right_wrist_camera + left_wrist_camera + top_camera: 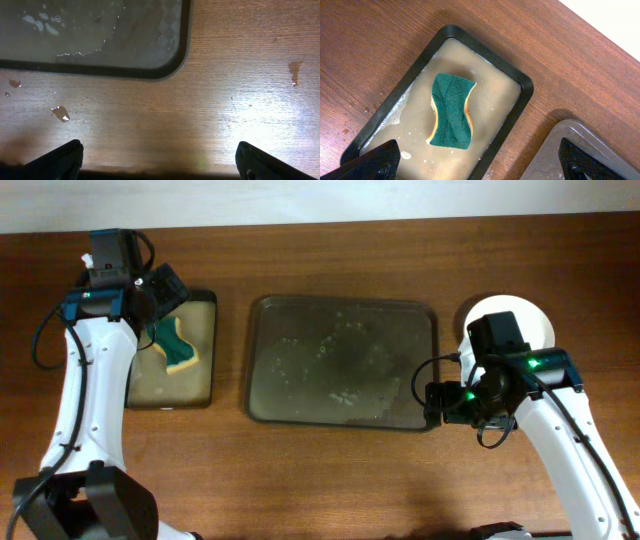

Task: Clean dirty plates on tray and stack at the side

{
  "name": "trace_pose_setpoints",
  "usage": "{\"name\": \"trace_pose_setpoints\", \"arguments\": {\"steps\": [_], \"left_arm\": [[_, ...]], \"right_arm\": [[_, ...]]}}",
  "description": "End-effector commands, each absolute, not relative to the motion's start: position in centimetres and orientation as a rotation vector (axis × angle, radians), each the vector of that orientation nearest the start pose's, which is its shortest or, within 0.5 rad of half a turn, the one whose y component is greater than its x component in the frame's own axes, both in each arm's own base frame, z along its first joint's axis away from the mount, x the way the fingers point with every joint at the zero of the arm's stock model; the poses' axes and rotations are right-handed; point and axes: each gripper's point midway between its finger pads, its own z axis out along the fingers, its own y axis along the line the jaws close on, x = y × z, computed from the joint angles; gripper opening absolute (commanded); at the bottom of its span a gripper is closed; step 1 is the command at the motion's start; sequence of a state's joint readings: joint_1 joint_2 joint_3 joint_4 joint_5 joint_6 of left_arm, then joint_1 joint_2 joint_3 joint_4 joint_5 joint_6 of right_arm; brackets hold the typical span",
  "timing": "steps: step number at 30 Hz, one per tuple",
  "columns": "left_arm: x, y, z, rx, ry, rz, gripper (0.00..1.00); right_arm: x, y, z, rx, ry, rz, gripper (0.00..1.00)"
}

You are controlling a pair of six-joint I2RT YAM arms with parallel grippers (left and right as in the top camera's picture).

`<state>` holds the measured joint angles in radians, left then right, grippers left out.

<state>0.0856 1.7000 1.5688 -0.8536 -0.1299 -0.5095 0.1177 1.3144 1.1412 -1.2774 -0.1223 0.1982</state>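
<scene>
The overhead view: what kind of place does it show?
Probably a lab dishwashing setup: brown wooden table, green sponge in a small black tray of soapy water, large wet dark grey tray.

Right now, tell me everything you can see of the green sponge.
The sponge is a waisted, hourglass-like block with a dark green scouring face up and a yellow layer showing along its edges. It lies flat in the small black tray, resting in shallow murky tan water with a few bubbles nearby. It touches no tray wall. The left gripper hangs above with fingers apart, not touching it.
</scene>
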Motion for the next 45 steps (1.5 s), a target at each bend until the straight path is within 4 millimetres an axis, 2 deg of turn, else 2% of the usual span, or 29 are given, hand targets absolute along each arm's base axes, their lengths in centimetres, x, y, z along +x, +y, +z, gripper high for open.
{"name": "trace_pose_setpoints", "arguments": {"steps": [1, 3, 6, 11, 15, 18, 20, 28, 37, 43, 45], "left_arm": [[43.7, 6.0, 19.7, -0.794, 2.422, 0.0, 0.99], [43.7, 6.0, 19.7, -0.794, 2.422, 0.0, 0.99], [43.7, 6.0, 19.7, -0.794, 2.422, 0.0, 0.99], [43.7, 6.0, 19.7, -0.794, 2.422, 0.0, 0.99], [43.7, 6.0, 19.7, -0.794, 2.422, 0.0, 0.99], [43.7, 6.0, 19.7, -0.794, 2.422, 0.0, 0.99], [43.7, 6.0, 19.7, -0.794, 2.422, 0.0, 0.99], [43.7, 6.0, 19.7, -0.794, 2.422, 0.0, 0.99], [43.7, 6.0, 19.7, -0.794, 2.422, 0.0, 0.99], [43.7, 6.0, 19.7, -0.794, 2.422, 0.0, 0.99], [43.7, 6.0, 19.7, -0.794, 2.422, 0.0, 0.99]], "right_arm": [[23.1, 4.9, 14.6, 0.019, 2.999, 0.203, 0.98], [23.7, 4.9, 15.1, -0.014, 2.914, 0.211, 0.98], [24.8, 5.1, 16.6, -0.036, 2.627, 0.239, 0.98], [23.7, 4.9, 17.8, -0.135, 2.258, 0.226, 0.98], [23.2, 2.6, 18.0, -0.034, 2.052, 0.192, 0.98], [22.8, 1.1, 17.7, 0.029, 1.968, 0.161, 0.98], [22.8, 0.9, 17.4, 0.027, 1.902, 0.147, 0.98], [23.0, 1.7, 17.7, -0.035, 1.728, 0.173, 0.98], [23.2, 2.2, 17.7, -0.061, 1.692, 0.188, 0.98], [24.3, 3.2, 16.1, -0.098, 1.626, 0.201, 0.98], [24.3, 3.3, 16.2, -0.095, 1.625, 0.196, 0.98]]}}
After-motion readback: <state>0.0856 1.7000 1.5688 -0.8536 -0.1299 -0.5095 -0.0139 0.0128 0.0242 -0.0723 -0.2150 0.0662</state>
